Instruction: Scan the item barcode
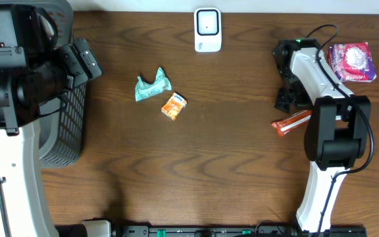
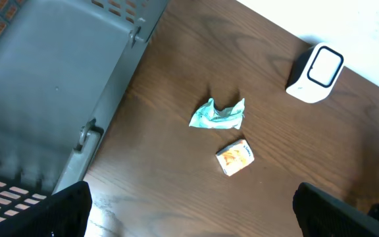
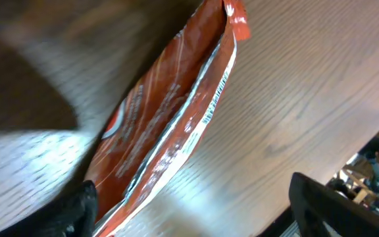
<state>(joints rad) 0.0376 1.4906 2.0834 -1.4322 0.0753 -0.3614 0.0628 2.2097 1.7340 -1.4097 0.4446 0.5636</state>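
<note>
Right gripper (image 3: pixel 193 201) open, jaws spread wide, not clamped on anything. Red snack packet (image 3: pixel 170 125) lies flat on table (image 3: pixel 321 85) between them, right side, well apart from white scanner (image 1: pixel 207 29) at far edge. Left gripper (image 2: pixel 189 210) open, empty, near basket (image 2: pixel 51 85) at left. Risk: thin slick foil could slip or crumple as jaws close, and the barcode could end up turned away from scanner. Print strip along packet seam too blurred to read; no brand legible.

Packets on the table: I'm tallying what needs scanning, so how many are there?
4: teal packet and orange packet mid-table, red wrapper further right, pink pack far right. The basket may hide more.
</note>
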